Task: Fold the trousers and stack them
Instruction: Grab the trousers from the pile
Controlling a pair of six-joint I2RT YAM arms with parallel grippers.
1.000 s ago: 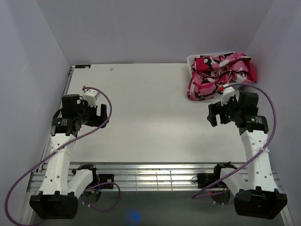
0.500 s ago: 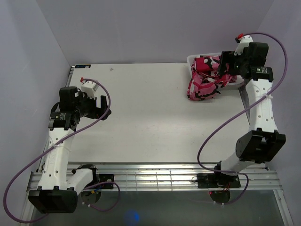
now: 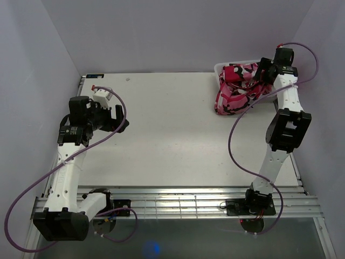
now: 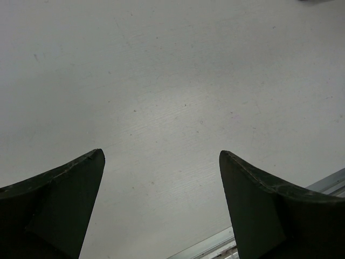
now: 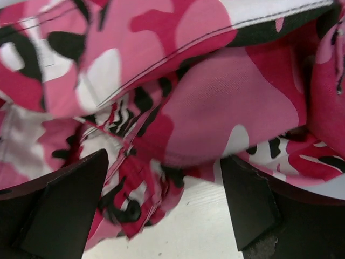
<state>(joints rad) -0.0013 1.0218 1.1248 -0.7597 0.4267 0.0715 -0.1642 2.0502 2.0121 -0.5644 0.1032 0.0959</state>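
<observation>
1 basket (image 3: 218, 68) half-hidden under trousers (image 3: 237, 91); right pincer (image 5: 163, 157) above.

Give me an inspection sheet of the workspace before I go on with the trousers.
Surface: white table, bare apart from its far corners.
Job's things: trousers bunched and unfolded in the far right corner, spilling from the basket onto the table.
Clutter: white basket under the trousers; small black object at the far left corner, a tiny bit near it.
Grippers: left gripper open over bare table, holding nothing; right gripper open, close over the trousers, no grip; whether it touches them cannot be told.
Cables: left purple cable loops beside its arm; right purple cable hangs over the table's right side.
Surroundings: plain pale walls on three sides; metal rail at the near edge.
</observation>
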